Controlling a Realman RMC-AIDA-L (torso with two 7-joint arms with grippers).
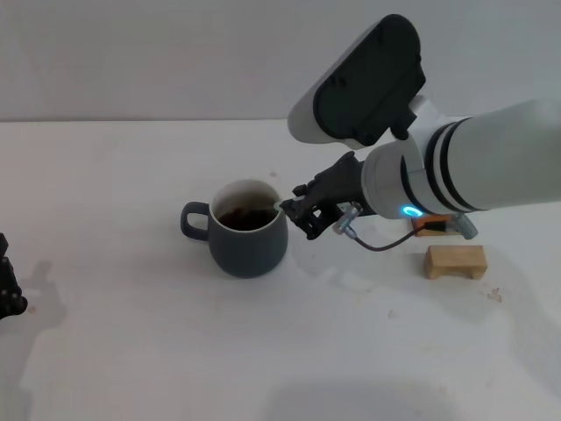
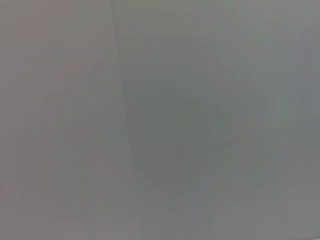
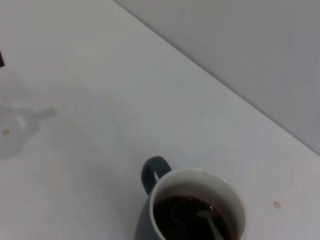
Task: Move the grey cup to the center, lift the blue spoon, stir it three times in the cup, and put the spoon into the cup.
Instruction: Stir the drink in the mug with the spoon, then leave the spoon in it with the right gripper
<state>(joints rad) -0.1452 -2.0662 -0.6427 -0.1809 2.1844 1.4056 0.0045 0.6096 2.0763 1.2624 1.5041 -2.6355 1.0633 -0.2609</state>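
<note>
The grey cup [image 1: 248, 239] stands on the white table with its handle toward my left, dark brown liquid inside. It also shows in the right wrist view [image 3: 197, 210]. My right gripper [image 1: 296, 213] is at the cup's right rim, shut on the pale handle of the blue spoon [image 1: 279, 206]. The spoon slants down into the cup. Its silver neck and bowl [image 3: 213, 224] sit in the liquid. My left gripper [image 1: 9, 285] is parked at the table's far left edge.
A wooden block [image 1: 455, 261] lies right of the cup, below my right arm. A second block [image 1: 436, 227] lies just behind it, partly hidden by the arm. A dark cable [image 1: 377, 245] hangs under the wrist. The left wrist view shows only blank grey.
</note>
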